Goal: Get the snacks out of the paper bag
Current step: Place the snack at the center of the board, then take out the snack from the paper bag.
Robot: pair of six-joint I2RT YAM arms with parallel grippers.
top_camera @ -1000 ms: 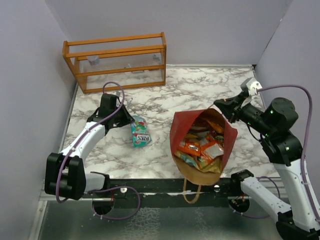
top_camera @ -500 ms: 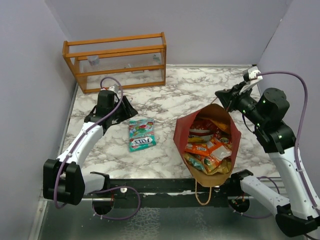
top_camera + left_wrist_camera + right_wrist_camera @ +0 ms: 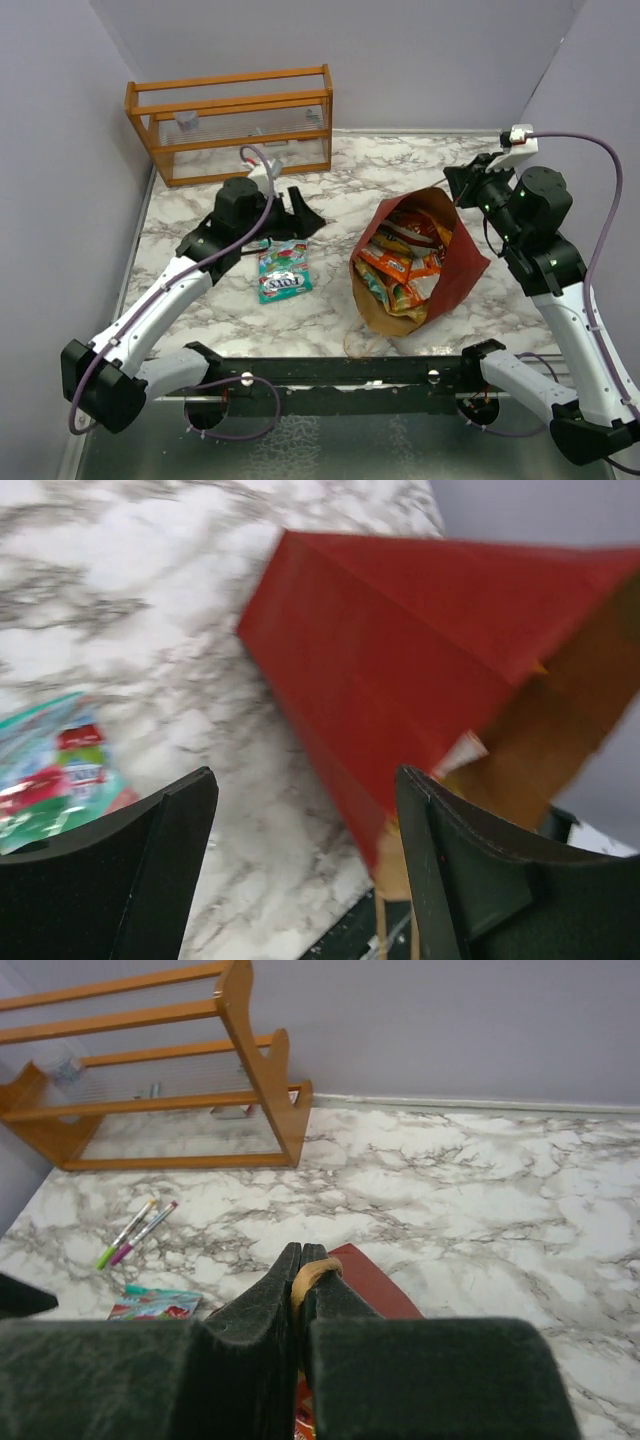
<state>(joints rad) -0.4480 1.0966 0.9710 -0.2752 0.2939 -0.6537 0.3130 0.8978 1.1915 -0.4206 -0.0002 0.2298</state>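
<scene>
Snacks point(image 3: 405, 268) are seen mostly inside the paper bag point(image 3: 463, 262), now tipped further leftward on the tabletop point(image 3: 400, 165) by the cord handle point(image 3: 316, 1268) pinched in the right claw point(image 3: 301, 1256), while one teal packet point(image 3: 284, 272) is left lying out and the spread, empty left claw point(image 3: 305, 802) is swung toward its mouth for another.

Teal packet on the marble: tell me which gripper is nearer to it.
Left. The left gripper hangs open just past the teal packet; the right gripper sits across the paper bag, pinching its cord handle.
</scene>
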